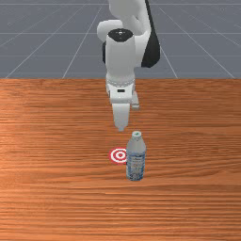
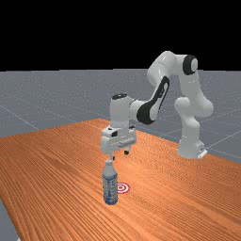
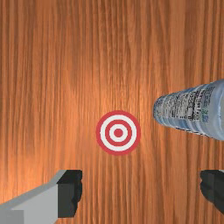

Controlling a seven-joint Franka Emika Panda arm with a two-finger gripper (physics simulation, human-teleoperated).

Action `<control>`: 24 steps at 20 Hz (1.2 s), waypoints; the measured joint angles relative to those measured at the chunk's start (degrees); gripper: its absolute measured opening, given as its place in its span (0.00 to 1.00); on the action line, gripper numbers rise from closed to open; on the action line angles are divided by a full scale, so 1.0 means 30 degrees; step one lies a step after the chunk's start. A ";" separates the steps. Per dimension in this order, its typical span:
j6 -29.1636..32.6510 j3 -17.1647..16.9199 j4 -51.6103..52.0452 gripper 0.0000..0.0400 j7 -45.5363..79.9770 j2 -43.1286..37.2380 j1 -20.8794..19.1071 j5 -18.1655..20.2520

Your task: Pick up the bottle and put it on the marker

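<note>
Bottle (image 1: 136,162) stands upright, seemingly just beside the marker (image 3: 118,133), while the gripper (image 2: 120,155) hangs above the table (image 1: 56,197), fingers (image 3: 70,193) spread.

The tabletop (image 2: 164,202) is orange-brown wood with dark, streaky grain running all across it; it looks smooth, with a soft satin glow in the wrist view rather than a hard gloss. The bottle (image 1: 136,157) looks like smooth plastic, pale at the shoulder, with fine print on its label (image 3: 186,106); whether that label is paper or film cannot be told. The marker (image 3: 118,133) is flat, even and matt in its red and white rings. The arm (image 2: 121,113) has smooth white casings like moulded plastic or painted metal, with black sections. The pincer (image 2: 119,155) has smooth pale grey fingers, ending in dark, matt, rubbery-looking pads (image 3: 69,192). The grey floor (image 2: 33,96) looks matt.
</note>
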 joint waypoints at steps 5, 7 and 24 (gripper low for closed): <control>-0.0180 -0.0076 0.0115 1.00 0.0227 0.0059 -0.0026 0.0050; 0.0323 -0.0077 -0.0205 1.00 0.0226 -0.0078 -0.0030 0.0052; -0.1960 -0.0077 0.0634 1.00 0.0153 -0.0958 -0.0094 0.0117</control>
